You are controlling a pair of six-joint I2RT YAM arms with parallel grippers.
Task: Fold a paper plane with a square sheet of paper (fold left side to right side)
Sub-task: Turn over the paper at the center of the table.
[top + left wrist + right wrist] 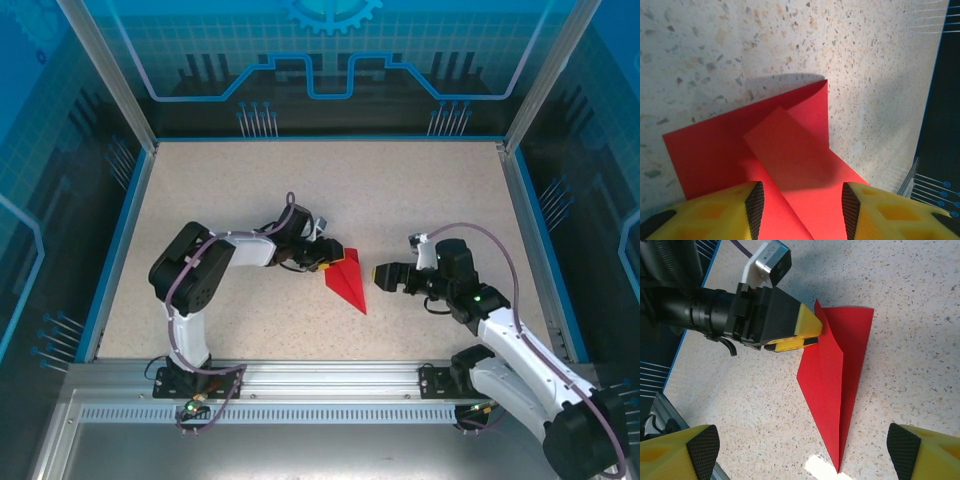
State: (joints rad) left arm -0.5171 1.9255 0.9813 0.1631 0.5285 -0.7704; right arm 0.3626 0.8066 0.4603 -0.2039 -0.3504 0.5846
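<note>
The red sheet of paper (pixel 349 283) lies on the speckled table, folded into a slim pointed paper plane whose tip points toward the near edge. My left gripper (pixel 326 261) rests on its wide far-left end. In the left wrist view the layered red paper (pixel 790 145) spreads under and between the yellow fingers (pixel 715 212) of the left gripper (pixel 801 205), whose jaws stand apart. My right gripper (pixel 381 275) hovers just right of the plane, open wide. From the right wrist the plane (pixel 832 390) lies between the spread pads of the right gripper (pixel 802 447), and the left gripper's fingertips (pixel 802 327) touch its far edge.
A blue rim (pixel 118 240) borders the table on the left, back and right. An aluminium rail (pixel 320 380) with both arm bases runs along the near edge. Bare speckled tabletop (pixel 400 190) stretches behind the plane.
</note>
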